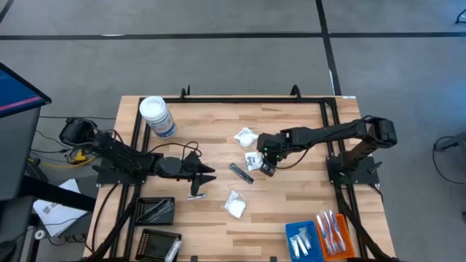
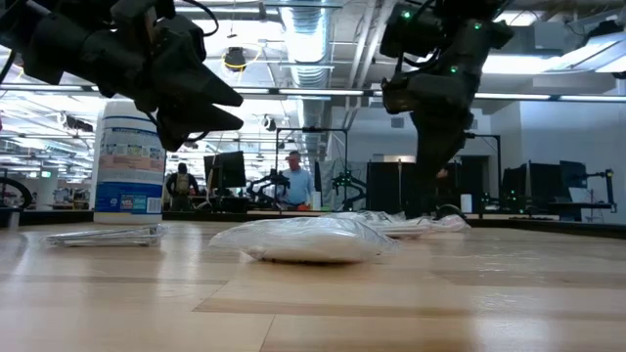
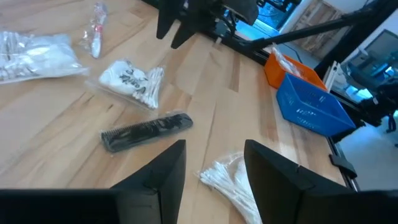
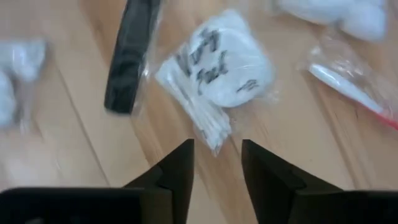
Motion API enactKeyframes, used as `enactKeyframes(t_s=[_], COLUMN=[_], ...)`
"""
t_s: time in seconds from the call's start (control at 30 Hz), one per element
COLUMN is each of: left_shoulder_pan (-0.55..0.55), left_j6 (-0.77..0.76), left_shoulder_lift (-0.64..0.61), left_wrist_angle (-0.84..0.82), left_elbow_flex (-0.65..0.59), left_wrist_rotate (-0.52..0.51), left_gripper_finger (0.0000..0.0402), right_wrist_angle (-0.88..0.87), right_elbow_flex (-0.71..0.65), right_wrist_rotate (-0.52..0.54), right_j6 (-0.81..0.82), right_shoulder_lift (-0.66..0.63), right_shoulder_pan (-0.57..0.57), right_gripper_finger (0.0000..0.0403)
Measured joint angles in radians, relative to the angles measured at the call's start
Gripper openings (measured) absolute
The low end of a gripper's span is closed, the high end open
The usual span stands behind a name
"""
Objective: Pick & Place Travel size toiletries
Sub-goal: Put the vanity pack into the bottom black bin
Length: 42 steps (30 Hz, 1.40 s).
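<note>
The toiletries lie scattered mid-table: a white sachet (image 1: 245, 137), a sachet of pads and cotton swabs (image 1: 253, 160) (image 4: 217, 68), a wrapped black comb (image 1: 241, 172) (image 3: 146, 132), another white sachet (image 1: 234, 204) (image 2: 303, 238) and a small silvery piece (image 1: 196, 195). A red toothbrush (image 4: 348, 87) lies flat beside them. My right gripper (image 1: 263, 169) (image 4: 216, 155) is open just above the swab end of the pad sachet. My left gripper (image 1: 207, 175) (image 3: 214, 168) is open and raised, its fingers either side of a swab sachet (image 3: 233, 183) lying below.
A big white-lidded jar (image 1: 156, 116) stands at the far left. Two black trays (image 1: 155, 211) sit at the near left, and a blue tray (image 1: 302, 240) and an orange tray (image 1: 333, 233) holding toothbrushes at the near right. People stand in the room beyond the table.
</note>
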Motion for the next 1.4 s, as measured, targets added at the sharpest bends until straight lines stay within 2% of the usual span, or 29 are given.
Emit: enactKeyframes(t_s=[0.13,0.43,0.53,0.77,0.93,1.13,1.4], left_shoulder_pan=[-0.002,-0.002,-0.002,-0.005,-0.005,-0.005,-0.005], left_j6=[0.003,0.02,0.02,0.032,0.041,0.041,0.041], left_shoulder_lift=[0.0,0.0,0.0,0.0,0.0,0.0,0.0], left_wrist_angle=[0.0,0.006,0.006,0.014,0.016,0.019,0.019], left_elbow_flex=[-0.006,-0.007,-0.007,-0.007,-0.007,-0.007,-0.007], left_wrist_rotate=[-0.001,-0.015,-0.015,-0.015,-0.015,-0.015,-0.015], left_gripper_finger=[0.0158,0.0158,0.0158,0.0158,0.0158,0.0158,0.0158], right_wrist_angle=[0.001,0.009,0.007,0.066,0.132,0.13,0.142], right_elbow_flex=[-0.001,0.003,0.0,0.003,0.005,0.01,0.024], right_wrist_rotate=[0.0,0.007,0.007,-0.052,-0.054,-0.045,-0.028], right_j6=[-0.087,0.057,0.072,0.016,-0.012,-0.014,-0.014], right_shoulder_lift=[0.015,0.037,0.076,0.169,0.23,0.271,0.279], right_shoulder_pan=[0.011,-0.048,-0.083,-0.119,-0.124,-0.101,-0.07], right_gripper_finger=[0.0149,0.0164,0.0194,0.0298,0.0336,0.0347,0.0335])
